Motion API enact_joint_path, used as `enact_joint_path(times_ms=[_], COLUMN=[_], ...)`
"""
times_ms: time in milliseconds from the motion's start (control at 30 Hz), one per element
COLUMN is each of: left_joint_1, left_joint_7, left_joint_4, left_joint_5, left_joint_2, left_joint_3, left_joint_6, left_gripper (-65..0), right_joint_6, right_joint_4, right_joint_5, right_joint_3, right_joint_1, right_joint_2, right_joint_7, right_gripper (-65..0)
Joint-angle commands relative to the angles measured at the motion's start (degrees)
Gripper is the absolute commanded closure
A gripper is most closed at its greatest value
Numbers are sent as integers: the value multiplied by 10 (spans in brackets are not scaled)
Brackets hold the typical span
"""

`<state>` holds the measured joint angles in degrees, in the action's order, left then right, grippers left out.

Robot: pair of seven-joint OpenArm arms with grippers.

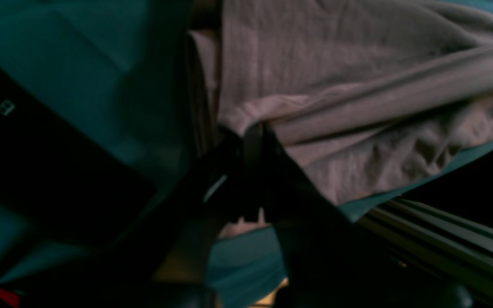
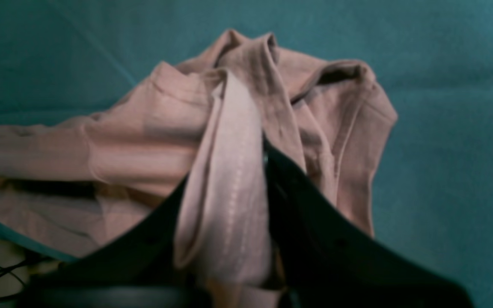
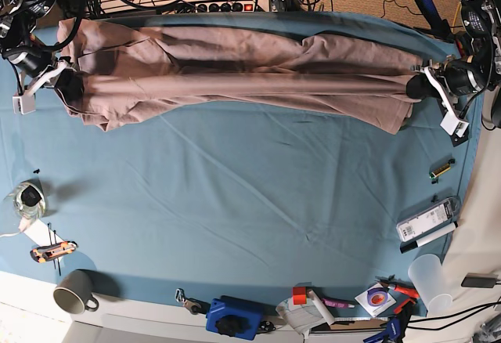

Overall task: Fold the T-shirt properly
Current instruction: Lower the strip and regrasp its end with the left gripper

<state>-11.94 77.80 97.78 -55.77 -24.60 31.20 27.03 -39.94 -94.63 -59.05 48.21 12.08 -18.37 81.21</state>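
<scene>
T-shirt: mauve-tan soft cotton T-shirt (image 3: 235, 73) stretched across twelve o'clock of teal-blue table cloth (image 3: 235, 202)
Jaws: my left gripper (image 1: 253, 141) and right gripper (image 2: 263, 158) each pinch an end
Left: every fold

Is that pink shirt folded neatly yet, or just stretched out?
Stretched out, not neatly folded: the T-shirt hangs in a long wrinkled band between the left gripper and right gripper across the table's far side.
</scene>
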Motion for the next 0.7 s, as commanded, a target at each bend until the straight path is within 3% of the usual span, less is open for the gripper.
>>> enact_joint_path(times_ms=[0,133,300,367,467,533,667], left_joint_1=[3,-1,-27,-33,-33,-33,-31], left_joint_7=[-2,13,22,21,14,-5,-13], left_joint_4=[9,9,9,9,9,9,9], left_joint_5=[0,-22,-52,-61,-69,-69,-73], left_joint_2=[-12,-12,-11,-11,-11,-11,-11], left_joint_3=[6,6,6,6,6,6,6], left_joint_6=[-2,0,29,29,29,29,28], left_gripper=[0,0,0,-112,-286,-330,-333], right_joint_6=[-1,-1,-1,-1,-1,-1,-1], right_joint_4=[-10,-10,-10,-10,-10,-10,-10], right_joint_5=[-5,0,1,1,-1,-1,-21], right_joint_3=[5,5,5,5,5,5,5], right_joint_1=[-3,-3,-3,-3,-3,-3,-3], right_joint_2=[-15,-15,-15,-15,-15,-15,-15], right_joint_7=[-12,-12,-12,-12,-12,-12,-12], right_gripper=[0,0,0,0,-129,-178,-184])
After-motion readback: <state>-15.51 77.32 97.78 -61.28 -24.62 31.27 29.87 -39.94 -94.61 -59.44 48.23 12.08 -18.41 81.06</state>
